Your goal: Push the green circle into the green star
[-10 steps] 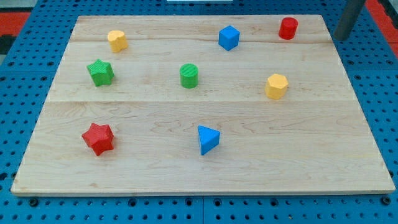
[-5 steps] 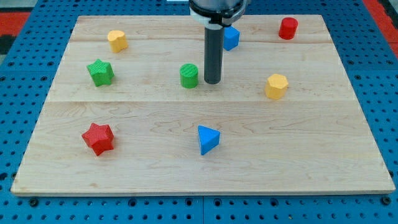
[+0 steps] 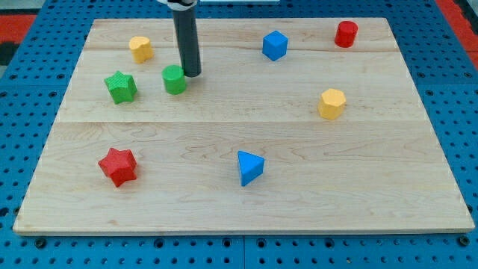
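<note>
The green circle is a short green cylinder on the wooden board, left of centre near the view's top. The green star lies a short gap to its left, apart from it. My tip rests against the circle's upper right side; the dark rod rises from there to the view's top.
A yellow heart lies above the green star. A blue cube and a red cylinder sit near the top right. A yellow hexagon is at the right, a red star lower left, a blue triangle lower centre.
My tip swept in from the view's top right to the green circle's right side, then pushed the circle left and slightly up, close to the green star. Other blocks have not moved.
</note>
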